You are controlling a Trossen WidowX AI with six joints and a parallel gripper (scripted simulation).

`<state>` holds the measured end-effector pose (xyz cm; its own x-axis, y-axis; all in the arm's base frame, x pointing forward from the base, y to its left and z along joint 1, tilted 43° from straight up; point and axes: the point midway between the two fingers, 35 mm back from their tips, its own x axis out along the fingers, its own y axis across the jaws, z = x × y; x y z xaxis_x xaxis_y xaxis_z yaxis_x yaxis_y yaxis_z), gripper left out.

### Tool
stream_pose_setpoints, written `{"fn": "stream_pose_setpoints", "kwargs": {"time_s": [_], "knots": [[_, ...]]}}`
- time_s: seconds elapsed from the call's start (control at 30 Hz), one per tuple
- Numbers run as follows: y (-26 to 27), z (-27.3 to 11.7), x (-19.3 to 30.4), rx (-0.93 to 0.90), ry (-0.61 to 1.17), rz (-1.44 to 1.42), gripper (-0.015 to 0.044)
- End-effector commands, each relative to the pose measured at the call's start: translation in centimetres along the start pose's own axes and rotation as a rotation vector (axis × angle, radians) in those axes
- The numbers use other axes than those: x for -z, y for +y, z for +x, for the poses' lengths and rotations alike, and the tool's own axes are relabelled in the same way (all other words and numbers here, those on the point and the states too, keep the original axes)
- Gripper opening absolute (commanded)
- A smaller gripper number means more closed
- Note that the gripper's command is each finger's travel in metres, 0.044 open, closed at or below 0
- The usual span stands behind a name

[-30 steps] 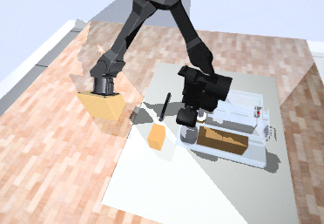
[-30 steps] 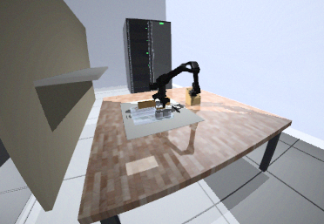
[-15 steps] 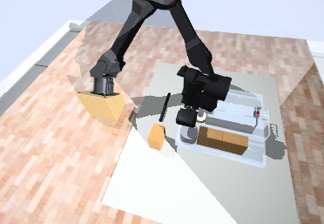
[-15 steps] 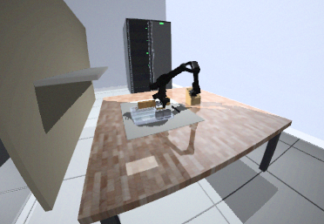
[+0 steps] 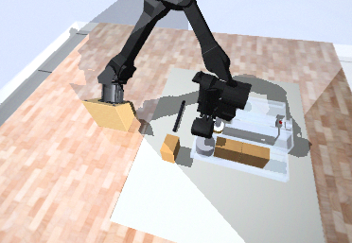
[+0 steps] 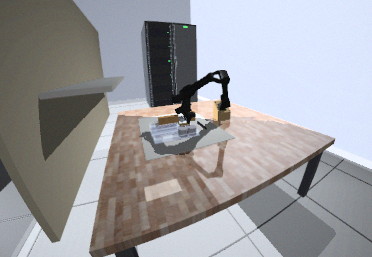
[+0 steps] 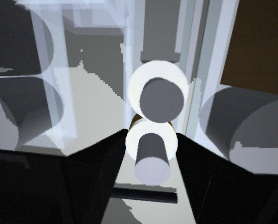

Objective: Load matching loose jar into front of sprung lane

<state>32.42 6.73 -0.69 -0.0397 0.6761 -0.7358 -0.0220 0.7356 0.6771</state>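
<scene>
From the top view my gripper point(image 5: 208, 124) body covers most of the jar point(image 5: 218, 127) I'm holding, only a pale sliver shows. Exterior view: the whole lane rack point(image 6: 165, 133) is tiny, but grey jars show beside the gripper. Wrist cam crops both fingers at the bottom edge.

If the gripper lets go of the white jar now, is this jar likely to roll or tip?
The held jar looks round with a white top and a tall grey knob, so it would probably roll only if it tipped over. The gripper clamps it, and the matching jar sits close ahead, which likely steadies it. It appears stiff.
</scene>
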Motion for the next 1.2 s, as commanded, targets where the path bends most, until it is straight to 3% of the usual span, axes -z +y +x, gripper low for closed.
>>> {"fn": "stream_pose_setpoints", "kwargs": {"time_s": [0.0,0.13,0.8,1.17], "knots": [[0.0,0.0,0.0,-0.001,0.0,-0.003,0.0184],[0.0,0.0,0.0,-0.001,0.0,-0.003,0.0289],[0.0,-2.0,0.0,0.0,0.0,-0.003,0.029],[-0.1,-2.2,3.1,0.0,0.001,-0.002,0.029]]}}
